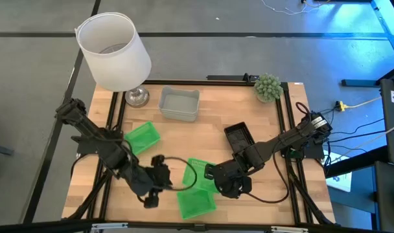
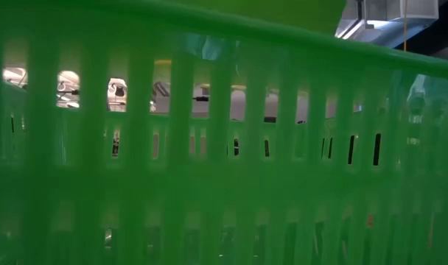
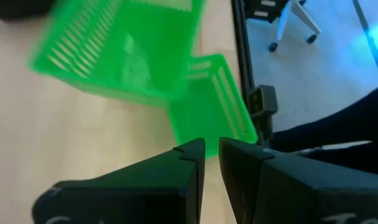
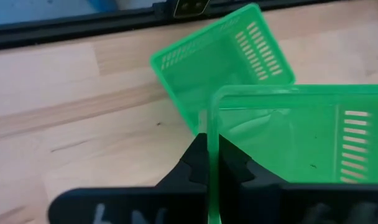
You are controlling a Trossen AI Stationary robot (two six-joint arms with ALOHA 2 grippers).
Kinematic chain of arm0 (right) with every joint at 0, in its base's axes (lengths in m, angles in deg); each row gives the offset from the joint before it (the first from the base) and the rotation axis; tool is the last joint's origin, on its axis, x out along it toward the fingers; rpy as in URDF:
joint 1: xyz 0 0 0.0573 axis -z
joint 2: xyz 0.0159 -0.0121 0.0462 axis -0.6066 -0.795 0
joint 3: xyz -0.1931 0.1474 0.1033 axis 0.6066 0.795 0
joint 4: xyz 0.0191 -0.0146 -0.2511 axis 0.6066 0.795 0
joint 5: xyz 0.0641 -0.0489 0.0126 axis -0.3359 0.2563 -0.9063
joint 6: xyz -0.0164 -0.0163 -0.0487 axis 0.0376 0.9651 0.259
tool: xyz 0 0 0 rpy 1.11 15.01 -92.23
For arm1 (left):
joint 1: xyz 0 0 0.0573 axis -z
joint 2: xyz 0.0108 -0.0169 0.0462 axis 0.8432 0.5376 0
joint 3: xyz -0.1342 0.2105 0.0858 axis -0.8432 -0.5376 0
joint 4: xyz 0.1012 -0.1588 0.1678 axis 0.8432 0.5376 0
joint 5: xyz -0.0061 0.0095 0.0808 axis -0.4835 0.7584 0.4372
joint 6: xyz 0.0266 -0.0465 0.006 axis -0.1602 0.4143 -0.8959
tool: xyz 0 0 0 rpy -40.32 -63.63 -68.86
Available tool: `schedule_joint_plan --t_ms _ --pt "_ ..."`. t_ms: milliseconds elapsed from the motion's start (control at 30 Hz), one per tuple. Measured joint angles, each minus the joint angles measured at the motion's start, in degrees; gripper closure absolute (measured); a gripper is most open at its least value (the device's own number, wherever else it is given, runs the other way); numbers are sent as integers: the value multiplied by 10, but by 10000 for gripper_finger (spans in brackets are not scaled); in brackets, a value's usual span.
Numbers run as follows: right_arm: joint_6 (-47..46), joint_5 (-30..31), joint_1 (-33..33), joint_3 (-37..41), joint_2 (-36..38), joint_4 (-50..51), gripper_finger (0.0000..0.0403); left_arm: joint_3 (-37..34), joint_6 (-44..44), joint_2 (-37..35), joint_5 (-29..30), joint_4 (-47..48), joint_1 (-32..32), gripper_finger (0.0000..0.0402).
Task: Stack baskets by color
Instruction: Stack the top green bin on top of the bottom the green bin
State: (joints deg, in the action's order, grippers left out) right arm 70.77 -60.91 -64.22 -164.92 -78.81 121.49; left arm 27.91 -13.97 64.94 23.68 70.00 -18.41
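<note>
Table (image 1: 249, 110) of pale wood carries the work, with a large white lampshade (image 1: 114, 50) at the far left corner, taking no part. Grey-white baskets (image 1: 179, 103) sit nested together at the far centre, and black baskets (image 1: 238, 136) lie right of centre beside the right arm; how many are in each pile cannot be told. Three green baskets are the matter in hand: one green basket (image 1: 142, 137) lies apart at the left, a second, the near green basket (image 1: 196, 202), rests at the near edge of the table, and the held green basket (image 4: 288, 130) is carried just above and beyond it. The right gripper (image 4: 212, 163) is pressed together on the rim wall of the held green basket, one finger either side, and the basket hangs tilted rather than level. The left gripper (image 3: 211, 148) stands near the table's near edge left of the pair, its fingers only slightly parted and holding nothing. Judged step: seating the held basket into the near one. To do it well, the held basket should be levelled and turned until its long sides match those of the basket below, then lowered straight down before release. A thin rim grip may let it swing; the free left gripper could steady the lower basket against sliding.
</note>
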Motion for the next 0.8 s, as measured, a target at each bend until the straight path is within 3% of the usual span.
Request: schedule_joint_plan --t_ms 367,800 --pt "-9 16 1 0 0 26 402 -15 35 119 -28 -117 19 363" --pt "-9 16 1 0 0 67 402 -15 12 210 -58 -176 -14 363"
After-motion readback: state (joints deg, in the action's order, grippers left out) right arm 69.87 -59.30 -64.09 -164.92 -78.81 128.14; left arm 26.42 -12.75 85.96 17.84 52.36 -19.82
